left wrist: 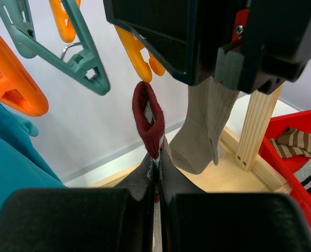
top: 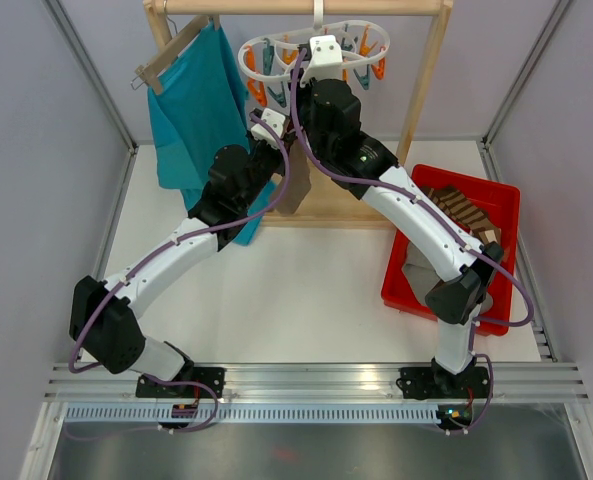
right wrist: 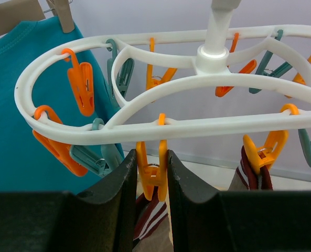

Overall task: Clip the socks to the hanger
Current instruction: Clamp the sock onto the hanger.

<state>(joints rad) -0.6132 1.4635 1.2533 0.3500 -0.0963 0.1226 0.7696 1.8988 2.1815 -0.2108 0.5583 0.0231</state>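
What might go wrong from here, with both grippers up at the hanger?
The right gripper pinches a dangling orange clip on the white hanger; it may swing or slip out. The left gripper holds the sock by a thin fold, so its limp red cuff could miss the clip's mouth.

My left arm (top: pixel 166 265) rises forward from its base, elbow low and wrist lifted. My left tool (left wrist: pixel 155 176) has both fingers (left wrist: pixel 139 184) pressed together on a sock (left wrist: pixel 147 118), whose cuff stands just beyond the tips. My right arm (top: pixel 426 225) reaches higher and farther, and its wrist hangs a little above and to the right of my left tool. My right tool (right wrist: pixel 151 176) points roughly level, one finger on either side of an orange clip (right wrist: pixel 151 157), each touching one of its handles.
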